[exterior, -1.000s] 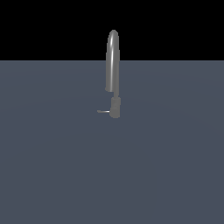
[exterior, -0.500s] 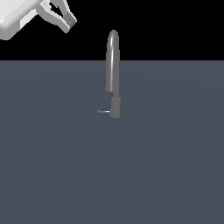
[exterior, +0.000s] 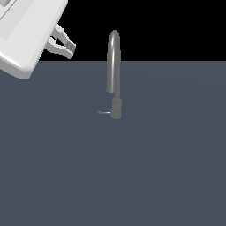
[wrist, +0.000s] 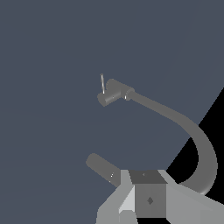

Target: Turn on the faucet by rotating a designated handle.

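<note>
One grey tabletop (exterior: 167,176) carries the faucet (exterior: 114,62) near its middle, its arched spout rising from a short base, while the empty end effector (exterior: 69,47), fingers narrowly parted, hangs well apart toward the exterior view's left, away from the handle (exterior: 104,112).

One faucet (exterior: 114,66) — one handle (exterior: 104,112)

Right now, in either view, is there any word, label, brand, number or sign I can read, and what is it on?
None: no text or sign can be read in either view.
The faucet, its handle, the gripper and the grey surface are all plain and unmarked.
</note>
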`<state>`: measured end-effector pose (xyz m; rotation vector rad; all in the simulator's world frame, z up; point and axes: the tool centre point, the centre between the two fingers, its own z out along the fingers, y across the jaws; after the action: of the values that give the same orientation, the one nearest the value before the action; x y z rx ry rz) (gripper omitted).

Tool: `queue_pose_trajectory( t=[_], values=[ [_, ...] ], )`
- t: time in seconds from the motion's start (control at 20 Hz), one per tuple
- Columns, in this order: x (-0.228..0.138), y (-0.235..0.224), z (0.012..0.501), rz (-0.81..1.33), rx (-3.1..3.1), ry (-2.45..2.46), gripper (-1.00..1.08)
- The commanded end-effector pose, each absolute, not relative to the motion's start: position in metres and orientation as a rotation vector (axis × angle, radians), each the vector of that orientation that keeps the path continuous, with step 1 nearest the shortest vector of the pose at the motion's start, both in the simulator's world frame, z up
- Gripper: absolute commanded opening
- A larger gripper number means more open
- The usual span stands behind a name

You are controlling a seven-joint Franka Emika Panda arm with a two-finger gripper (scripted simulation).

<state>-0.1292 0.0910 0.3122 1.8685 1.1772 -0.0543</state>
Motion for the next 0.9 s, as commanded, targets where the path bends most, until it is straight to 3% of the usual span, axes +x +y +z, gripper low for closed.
queue_pose_trajectory(
  t=[0.0, 0.85],
  values=[
    [-0.126, 0.093, 0.302, -0.054, 1.805, 1.21, -1.0],
    [-0.105, 0.097, 0.243, -0.056, 1.418, 1.371, -1.0]
  ],
)
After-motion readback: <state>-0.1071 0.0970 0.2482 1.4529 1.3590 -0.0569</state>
